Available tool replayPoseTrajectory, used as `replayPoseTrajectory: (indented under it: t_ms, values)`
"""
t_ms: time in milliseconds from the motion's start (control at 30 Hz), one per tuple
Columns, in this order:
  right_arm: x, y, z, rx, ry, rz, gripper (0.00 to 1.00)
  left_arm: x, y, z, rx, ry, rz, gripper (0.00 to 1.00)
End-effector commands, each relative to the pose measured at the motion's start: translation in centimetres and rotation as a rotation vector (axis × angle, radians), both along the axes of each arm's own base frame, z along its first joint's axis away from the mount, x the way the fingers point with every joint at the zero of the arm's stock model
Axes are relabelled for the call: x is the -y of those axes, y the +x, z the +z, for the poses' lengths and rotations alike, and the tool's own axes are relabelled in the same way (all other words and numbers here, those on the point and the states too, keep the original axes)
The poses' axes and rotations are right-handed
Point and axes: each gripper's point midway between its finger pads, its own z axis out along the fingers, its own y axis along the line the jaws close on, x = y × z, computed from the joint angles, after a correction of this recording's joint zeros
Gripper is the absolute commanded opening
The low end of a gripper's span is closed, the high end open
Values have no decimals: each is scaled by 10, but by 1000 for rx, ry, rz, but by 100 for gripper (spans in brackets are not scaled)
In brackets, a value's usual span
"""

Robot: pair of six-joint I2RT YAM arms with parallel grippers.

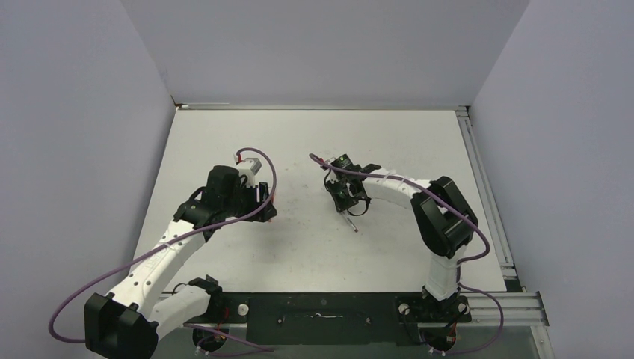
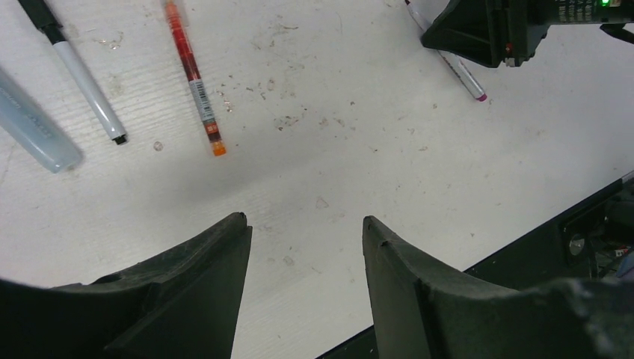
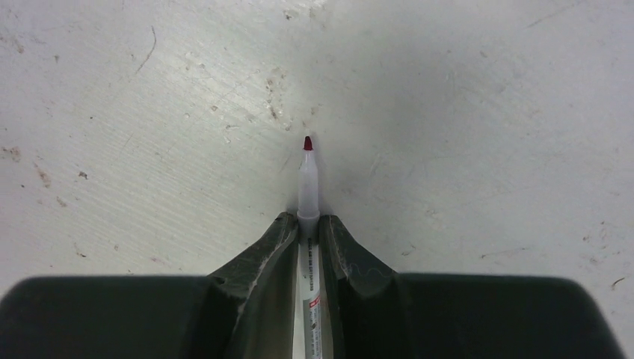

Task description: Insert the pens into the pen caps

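Note:
My right gripper (image 3: 306, 218) is shut on a pale grey-white pen (image 3: 307, 179) with a red tip, which sticks out forward just above the table. In the top view this pen (image 1: 351, 222) pokes out below the right gripper (image 1: 345, 203). My left gripper (image 2: 303, 221) is open and empty above bare table. Ahead of it lie a red pen (image 2: 194, 78), a white pen with a black end (image 2: 84, 75) and a light-blue tube at the left edge. In the top view the left gripper (image 1: 262, 206) is left of the right one.
The white table (image 1: 314, 254) has grey walls at the back and both sides. A metal rail (image 1: 486, 194) runs along its right edge. A black strip (image 1: 321, 314) lies along the near edge between the arm bases. The right gripper (image 2: 493, 26) shows at the top right of the left wrist view.

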Motion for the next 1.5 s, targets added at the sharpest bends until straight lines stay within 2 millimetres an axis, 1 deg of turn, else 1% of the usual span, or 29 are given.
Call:
replayPoseTrajectory:
  t_ms: [0, 67, 167, 300, 433, 500, 633, 733, 900, 1033, 1167, 1333, 1400, 1467]
  values:
    - [5, -4, 12, 22, 46, -140, 5, 21, 3, 21, 65, -112, -75, 55]
    - [3, -6, 23, 37, 82, -172, 5, 29, 0, 24, 59, -151, -108, 55]
    - [-2, -7, 48, 77, 167, -222, 5, 39, -4, 29, 47, -210, -139, 55]
    - [-8, -12, 80, 117, 310, -286, 5, 55, -13, 34, 13, -314, -197, 55]
    - [-20, -21, 114, 129, 474, -324, 5, 66, -20, 38, -6, -395, -227, 55]
    - [-25, -27, 132, 134, 555, -339, 5, 71, -23, 45, -5, -442, -245, 55]
    - [-39, -39, 180, 186, 747, -329, 5, 84, -31, 61, -7, -548, -292, 58]
    - [-46, -50, 206, 193, 851, -322, 5, 93, -33, 78, 28, -633, -331, 59]
    - [-57, -67, 246, 200, 1024, -286, 5, 105, -41, 98, 53, -748, -370, 61]
    - [-65, -77, 268, 196, 1116, -257, 5, 112, -48, 115, 86, -821, -404, 64]
    - [-74, -87, 288, 195, 1204, -223, 5, 117, -54, 127, 102, -876, -426, 65]
    - [-83, -92, 302, 179, 1283, -198, 5, 118, -61, 148, 150, -956, -446, 66]
    - [-89, -95, 308, 173, 1312, -177, 5, 118, -63, 153, 154, -975, -447, 66]
    - [-95, -97, 311, 166, 1324, -164, 5, 119, -65, 156, 155, -989, -451, 66]
